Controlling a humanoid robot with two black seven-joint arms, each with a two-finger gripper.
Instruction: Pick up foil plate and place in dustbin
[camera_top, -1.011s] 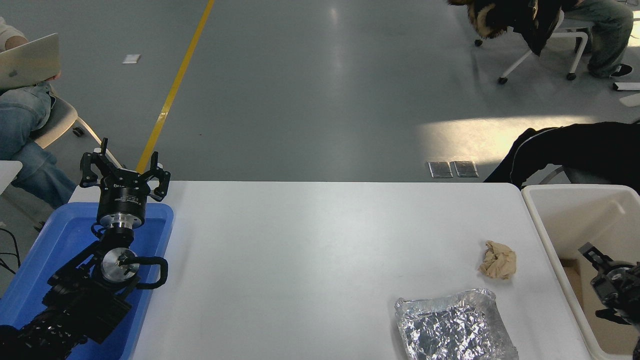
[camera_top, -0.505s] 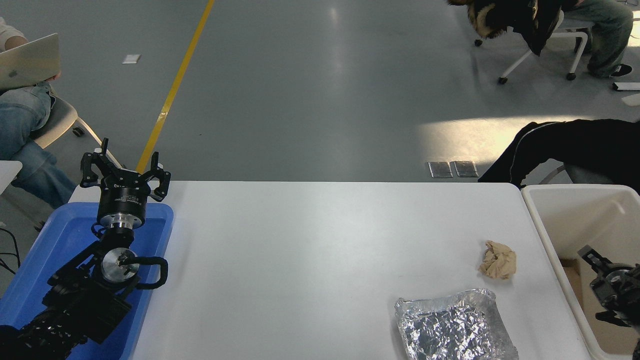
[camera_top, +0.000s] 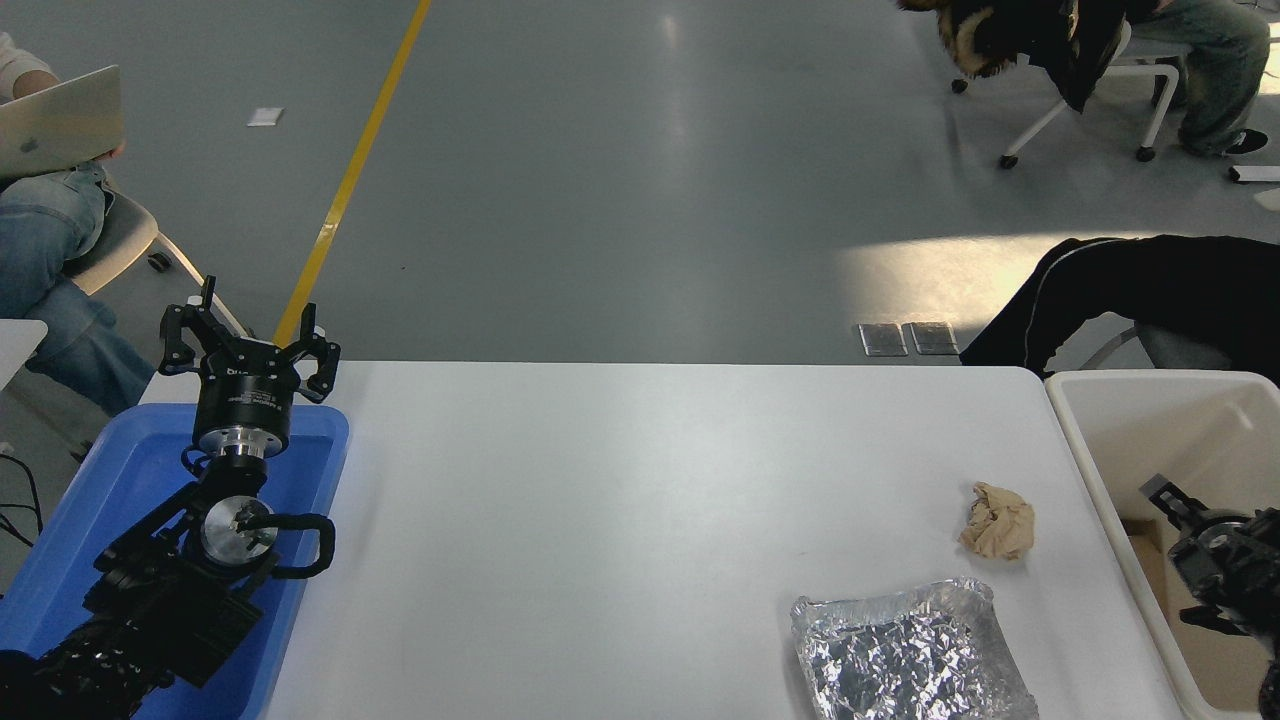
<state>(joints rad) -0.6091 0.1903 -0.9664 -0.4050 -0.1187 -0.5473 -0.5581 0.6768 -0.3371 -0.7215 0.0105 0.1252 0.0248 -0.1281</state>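
The foil plate (camera_top: 910, 655), shiny crinkled silver with a raised rim, lies on the white table (camera_top: 620, 500) at the near right, partly cut off by the bottom edge. Right of the table stands the cream dustbin (camera_top: 1085, 440), a deep tub. My right gripper (camera_top: 1185, 520) comes in from the right edge and hangs over the dustbin's inside, well apart from the foil plate; how it stands is not readable. My left gripper (camera_top: 250, 350) is parked at the lower left above a blue tray, open and holding nothing.
A crumpled tan paper wad (camera_top: 997, 520) lies just beyond the foil plate. The blue tray (camera_top: 120, 480) sits under the left arm. A person in a black sleeve (camera_top: 1130, 290) leans behind the dustbin. Another person with a laptop (camera_top: 55, 125) sits at the far left.
My right gripper has crept a little up and to the left over the dustbin. The foil plate, paper wad and left arm have not moved.
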